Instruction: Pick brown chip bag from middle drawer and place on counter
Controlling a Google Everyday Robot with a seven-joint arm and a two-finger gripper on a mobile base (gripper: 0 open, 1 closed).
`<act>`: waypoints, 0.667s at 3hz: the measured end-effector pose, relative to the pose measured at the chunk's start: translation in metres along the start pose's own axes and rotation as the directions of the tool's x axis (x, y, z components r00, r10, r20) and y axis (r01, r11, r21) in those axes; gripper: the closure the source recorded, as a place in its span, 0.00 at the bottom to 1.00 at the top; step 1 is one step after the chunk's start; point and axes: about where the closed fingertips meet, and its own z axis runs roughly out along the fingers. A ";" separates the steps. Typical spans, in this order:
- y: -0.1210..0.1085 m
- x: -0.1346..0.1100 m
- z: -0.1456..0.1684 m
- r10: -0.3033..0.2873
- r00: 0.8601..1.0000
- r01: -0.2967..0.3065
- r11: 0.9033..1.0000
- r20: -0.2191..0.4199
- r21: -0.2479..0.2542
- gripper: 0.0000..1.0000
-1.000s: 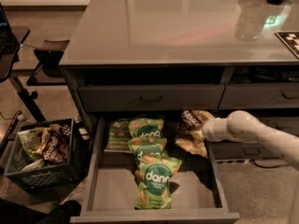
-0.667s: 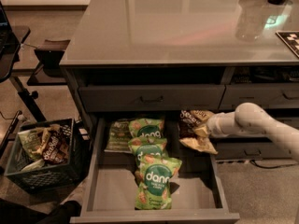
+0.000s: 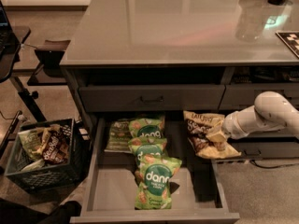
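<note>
Below the counter's (image 3: 187,27) front edge, toward its right corner, the pincer (image 3: 218,135) grips the brown chip bag (image 3: 200,127) above the middle drawer's (image 3: 112,190) right side.

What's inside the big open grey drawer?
Several crinkly green dang snack bags lie on the floor of the wide grey middle drawer. At its right side, the gripper holds the crinkly brown chip bag. The floor under the bags is covered.

Claw (image 3: 218,135) grips brown chip bag (image 3: 200,124) at drawer's (image 3: 110,190) right — green bags (image 3: 152,183) centre; front-left free.
</note>
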 end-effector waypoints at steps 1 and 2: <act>0.053 0.031 -0.029 -0.062 0.997 0.053 0.985 -0.053 -0.162 1.00; 0.085 0.029 -0.070 -0.099 0.995 0.096 0.974 -0.005 -0.205 1.00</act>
